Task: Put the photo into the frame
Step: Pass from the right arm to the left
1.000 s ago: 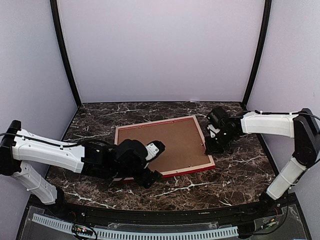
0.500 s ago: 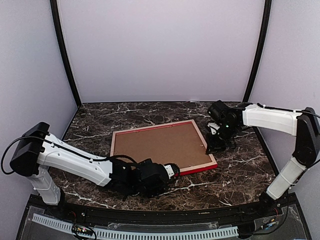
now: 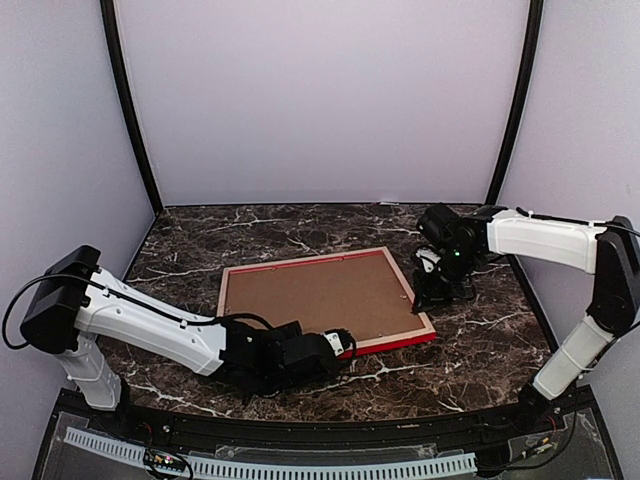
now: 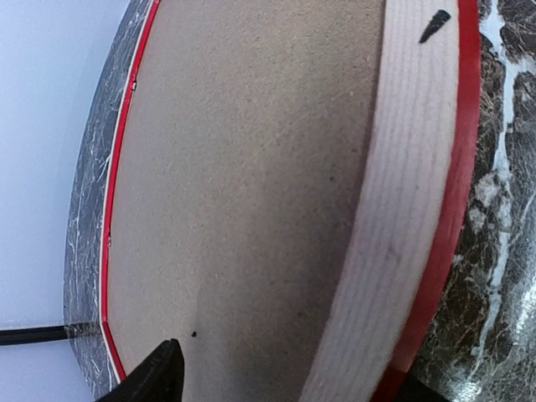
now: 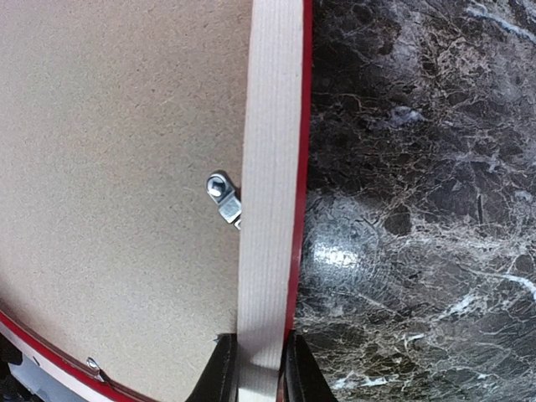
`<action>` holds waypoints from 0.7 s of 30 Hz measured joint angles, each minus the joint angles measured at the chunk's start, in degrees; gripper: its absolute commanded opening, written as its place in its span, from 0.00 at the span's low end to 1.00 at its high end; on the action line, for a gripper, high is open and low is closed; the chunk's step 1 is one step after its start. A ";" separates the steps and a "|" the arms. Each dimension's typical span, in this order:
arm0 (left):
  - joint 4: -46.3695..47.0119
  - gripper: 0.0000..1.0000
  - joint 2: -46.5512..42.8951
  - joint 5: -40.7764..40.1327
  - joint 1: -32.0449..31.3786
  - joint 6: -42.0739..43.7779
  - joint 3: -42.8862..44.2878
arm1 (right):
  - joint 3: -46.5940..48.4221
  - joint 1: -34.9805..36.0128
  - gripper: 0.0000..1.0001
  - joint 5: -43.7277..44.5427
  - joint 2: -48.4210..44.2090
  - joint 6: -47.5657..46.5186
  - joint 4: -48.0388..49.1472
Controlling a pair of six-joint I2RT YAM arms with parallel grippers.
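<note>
Though R tool point(image 5: 258, 367) as before tight on frame point(image 5: 270, 126) rail, L tool point(image 4: 289, 381) now low, jaws apart astride near rail.

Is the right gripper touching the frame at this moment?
Touching. In the right wrist view the right gripper has its jaws pressed against both sides of the frame at its pale rail, no gap.

One frame point(image 3: 396, 343), one backing board point(image 3: 318, 295), one table point(image 3: 200, 240), and two end effectors point(image 3: 346, 346) point(image 3: 431, 296).
</note>
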 measured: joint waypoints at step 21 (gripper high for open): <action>-8.66 0.25 -3.32 -4.96 -1.29 3.08 2.34 | 8.26 -0.02 0.38 -3.23 -4.81 -1.31 -2.08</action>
